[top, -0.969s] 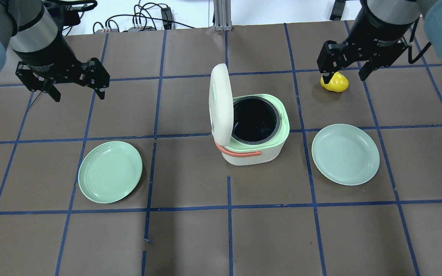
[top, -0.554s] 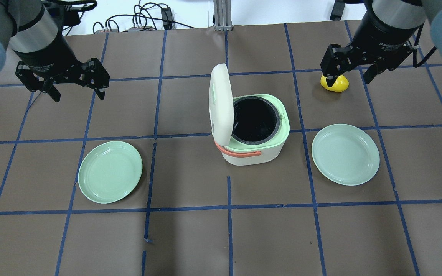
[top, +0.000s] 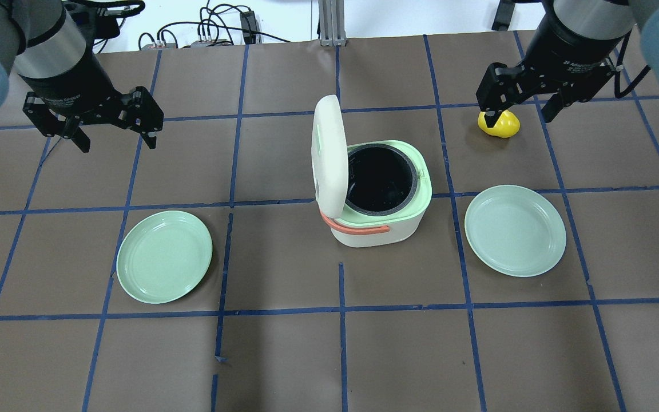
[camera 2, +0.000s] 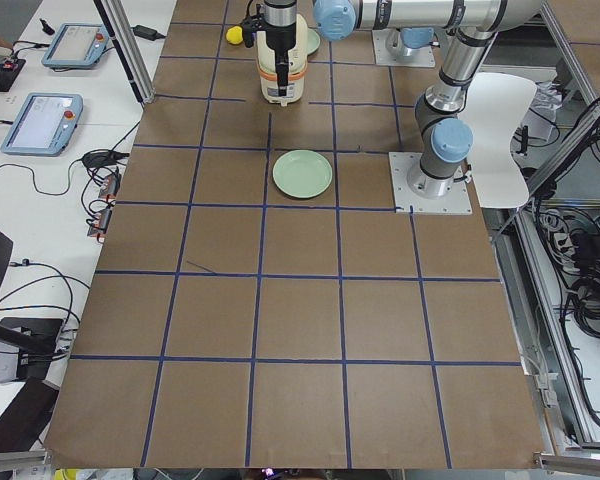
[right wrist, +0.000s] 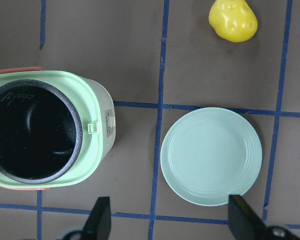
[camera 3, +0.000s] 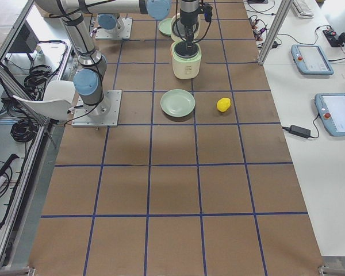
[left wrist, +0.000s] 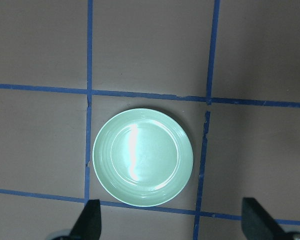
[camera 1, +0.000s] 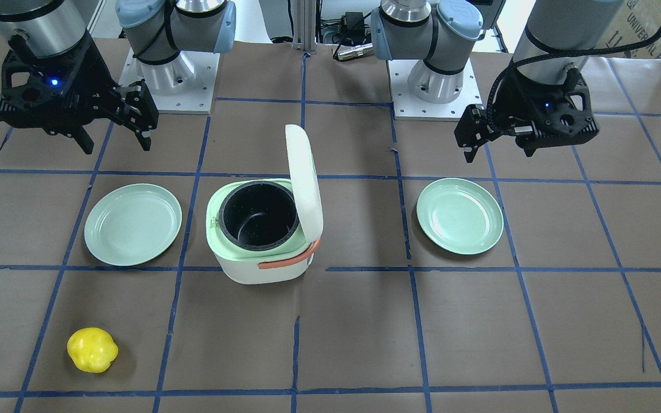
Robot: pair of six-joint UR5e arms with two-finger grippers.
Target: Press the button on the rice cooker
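The white and pale green rice cooker (top: 381,200) stands mid-table with its lid (top: 329,154) raised upright and the dark pot open. A small latch tab (right wrist: 92,127) sits on its rim on the side facing the right plate. My left gripper (top: 118,142) is open and empty, hovering far to the cooker's left. In the left wrist view (left wrist: 172,222) it is above a green plate. My right gripper (top: 519,117) is open and empty, hovering far right of the cooker. In the right wrist view (right wrist: 171,220) it looks down on the cooker and a plate.
A green plate (top: 164,256) lies left of the cooker and another (top: 515,230) lies to its right. A yellow toy fruit (top: 499,124) lies on the table below the right gripper. Blue tape lines grid the brown table. Cables lie at the far edge.
My right gripper has shifted slightly toward the table's far right. The left arm, the cooker and the plates have not moved.
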